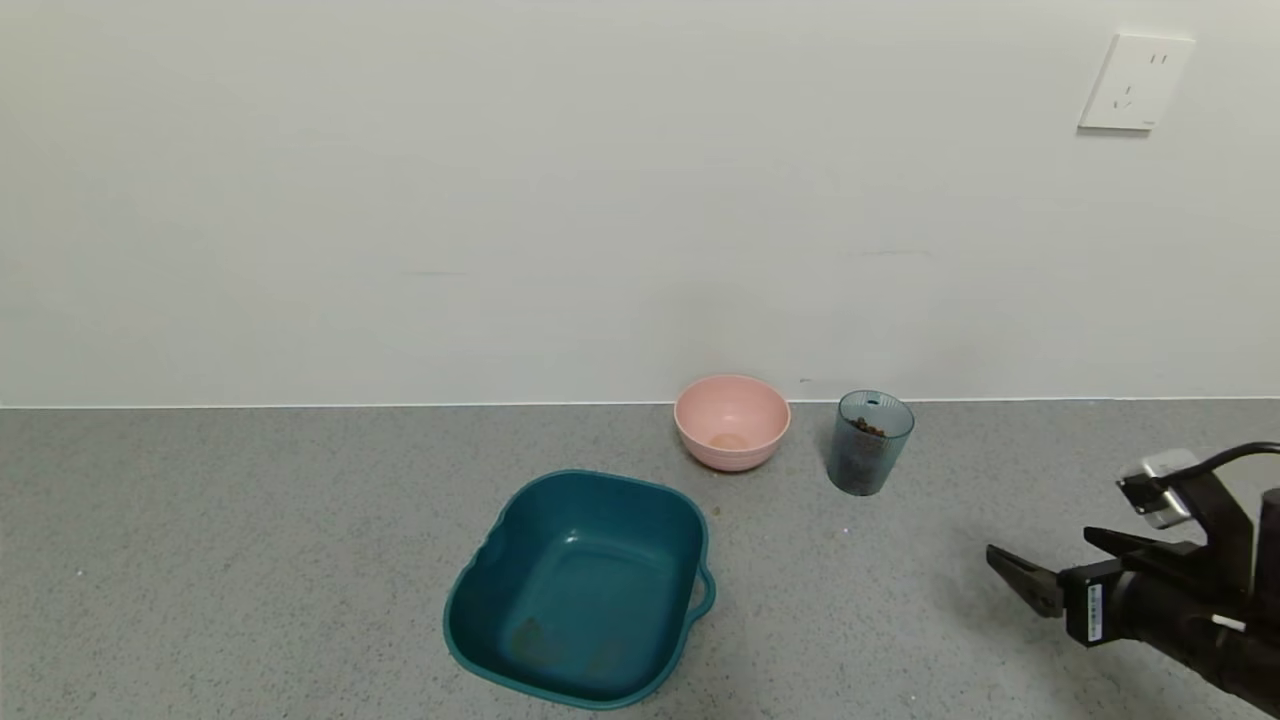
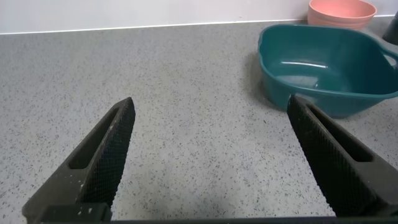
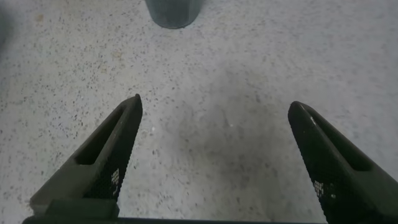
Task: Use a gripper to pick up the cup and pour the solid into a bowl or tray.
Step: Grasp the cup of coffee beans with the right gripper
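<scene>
Black right tool [image 1: 1040, 567] sits low at the near right of the grey speckled table [image 1: 250, 560], fingers spread wide, holding nothing. From its wrist view both fingers [image 3: 106, 155] frame bare table, with the base of the cup [image 3: 173, 12] ahead of them, well apart. Cup [image 1: 868, 442] stands upright near the far wall, left of and beyond the right tool, translucent teal, with the dark brown solid [image 1: 866, 428] inside. Pink bowl [image 1: 732, 421] sits just left of the cup, not touching. Dark teal tub [image 1: 585, 590] is nearer and left of the bowl. Left tool [image 2: 211, 162] shows only in its own wrist view: fingers spread, nothing between them, tub [image 2: 323, 65] and bowl [image 2: 342, 12] beyond it. White wall socket [image 1: 1135, 82] at upper right.
</scene>
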